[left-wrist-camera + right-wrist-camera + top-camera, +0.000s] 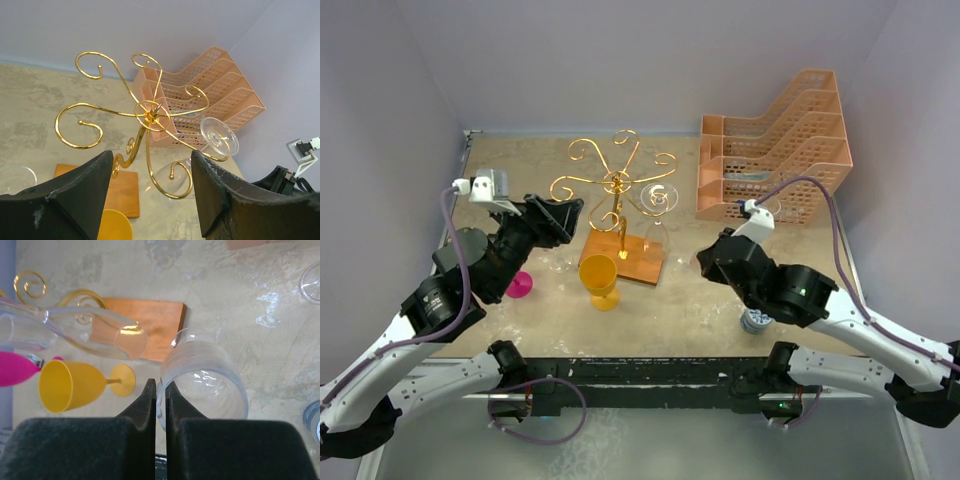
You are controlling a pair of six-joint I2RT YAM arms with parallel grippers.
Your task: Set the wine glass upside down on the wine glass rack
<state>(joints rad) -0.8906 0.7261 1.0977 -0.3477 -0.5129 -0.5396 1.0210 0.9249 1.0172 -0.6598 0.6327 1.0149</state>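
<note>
The gold wire rack point(616, 185) stands on its brown wooden base point(638, 262) at the table's middle. It also shows in the left wrist view point(150, 112). A clear wine glass point(658, 212) hangs upside down from a right arm of the rack, with its foot on top point(219, 136). My left gripper point(563, 214) is open and empty just left of the rack, and a rack curl shows between its fingers point(150, 167). My right gripper point(706, 258) is right of the base. It is shut on the rim of another clear glass point(205, 385), whose stem is hidden.
A yellow goblet point(600, 278) stands in front of the base, and a pink glass point(521, 285) is at the left. Another clear glass point(15, 177) is by the left arm. A peach lattice tray stack point(775, 145) stands back right. A small bluish object point(756, 320) lies under the right arm.
</note>
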